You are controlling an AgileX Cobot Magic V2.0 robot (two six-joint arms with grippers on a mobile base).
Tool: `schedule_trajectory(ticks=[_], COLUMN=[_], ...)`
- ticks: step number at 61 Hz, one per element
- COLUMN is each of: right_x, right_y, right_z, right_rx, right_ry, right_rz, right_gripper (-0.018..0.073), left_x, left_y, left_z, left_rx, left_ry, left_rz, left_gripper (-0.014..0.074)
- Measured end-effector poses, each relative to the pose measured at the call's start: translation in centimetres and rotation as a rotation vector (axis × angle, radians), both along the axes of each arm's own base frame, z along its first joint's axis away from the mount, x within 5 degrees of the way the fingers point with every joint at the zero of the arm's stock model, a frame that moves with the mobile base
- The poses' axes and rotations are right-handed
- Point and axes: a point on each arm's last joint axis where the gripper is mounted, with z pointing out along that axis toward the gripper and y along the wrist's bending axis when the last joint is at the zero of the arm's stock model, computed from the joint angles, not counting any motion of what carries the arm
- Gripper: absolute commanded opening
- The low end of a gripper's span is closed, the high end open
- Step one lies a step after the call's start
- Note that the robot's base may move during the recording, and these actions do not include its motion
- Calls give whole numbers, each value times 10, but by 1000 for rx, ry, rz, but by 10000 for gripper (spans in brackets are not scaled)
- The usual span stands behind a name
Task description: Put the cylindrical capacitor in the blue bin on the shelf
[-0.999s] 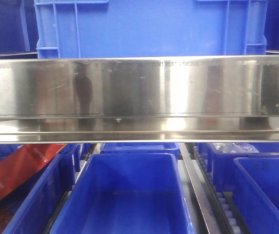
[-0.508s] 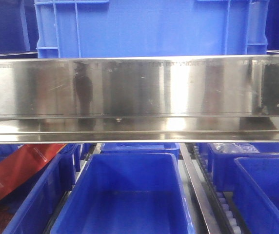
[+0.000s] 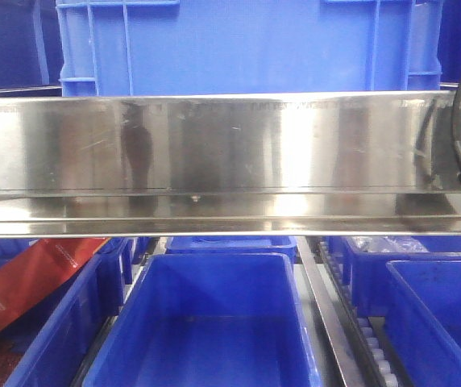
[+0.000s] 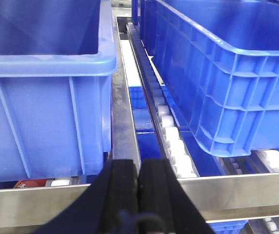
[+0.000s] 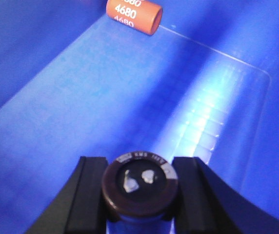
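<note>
In the right wrist view the cylindrical capacitor [image 5: 139, 187], dark brown with two shiny terminals on its end, sits clamped between my right gripper's [image 5: 139, 168] black fingers. It hangs over the floor of a blue bin [image 5: 81, 97]. My left gripper [image 4: 138, 168] is shut with nothing in it, its tips just above a steel rail [image 4: 227, 190] of the shelf [image 3: 230, 153]. The shelf's broad shiny front edge spans the front view. Neither gripper shows there; only a black cable [image 3: 460, 153] hangs at the right.
An orange cylinder marked 4680 [image 5: 133, 14] lies at the bin's far end. Under the shelf edge stand several blue bins, the middle one [image 3: 206, 260] widest. A red packet [image 3: 29, 278] lies in the left one. A large blue crate [image 3: 247, 44] stands above. White rollers [image 4: 171, 139] run between bins.
A black cable has come down into the front view at the right edge, in front of the shelf's steel face. The bins and the shelf have not moved.
</note>
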Motion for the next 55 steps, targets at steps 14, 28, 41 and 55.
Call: schedule_trajectory(ticks=[14, 28, 41, 55], right_x=[0, 1, 1, 1], right_y=[0, 1, 1, 2], right_z=[0, 1, 2, 2], right_rx=[7, 20, 26, 34], right_ry=[4, -12, -16, -16], right_rz=[1, 0, -2, -8], right_gripper=[-160, -127, 504, 568], left_x=[0, 0, 0, 0], left_y=[0, 0, 0, 0], left_z=[0, 0, 0, -1], left_rx=[0, -2, -5, -3], left_ry=[0, 0, 3, 11], left_rz=[0, -1, -3, -3], left_gripper=[-102, -102, -102, -102])
